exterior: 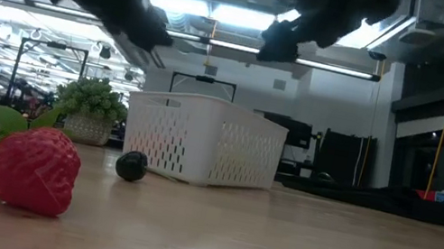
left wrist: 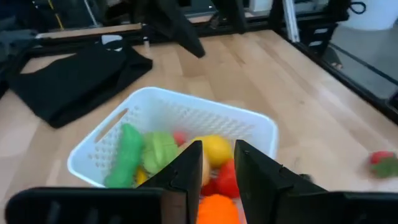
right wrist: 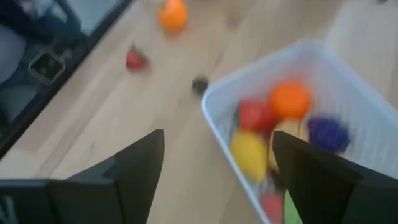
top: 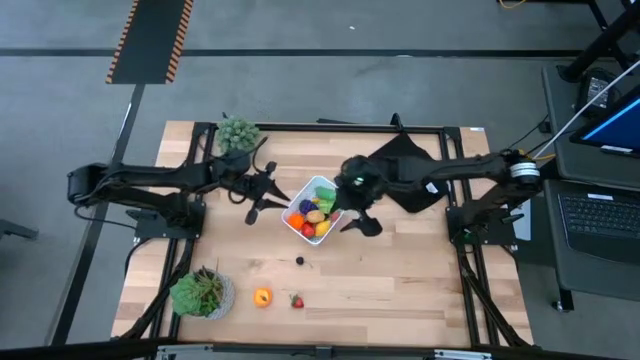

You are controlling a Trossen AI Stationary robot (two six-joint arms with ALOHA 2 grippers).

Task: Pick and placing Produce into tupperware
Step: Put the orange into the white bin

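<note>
Tupperware (top: 312, 212) corner-on like a diamond, right claw (top: 357, 222) wide open and empty, left claw (top: 258, 198) narrowly parted, empty

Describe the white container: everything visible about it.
The tupperware is a small white square basket, plastic by its look, with rounded corners, perforated walls and slot handles near the rim. It sits upright on the wooden table, near the middle, turned at an angle to the table's edges. It holds a pile of produce: green, yellow, red, orange and purple pieces. Neither gripper touches it; a small dark piece lies beside it on the table.
</note>
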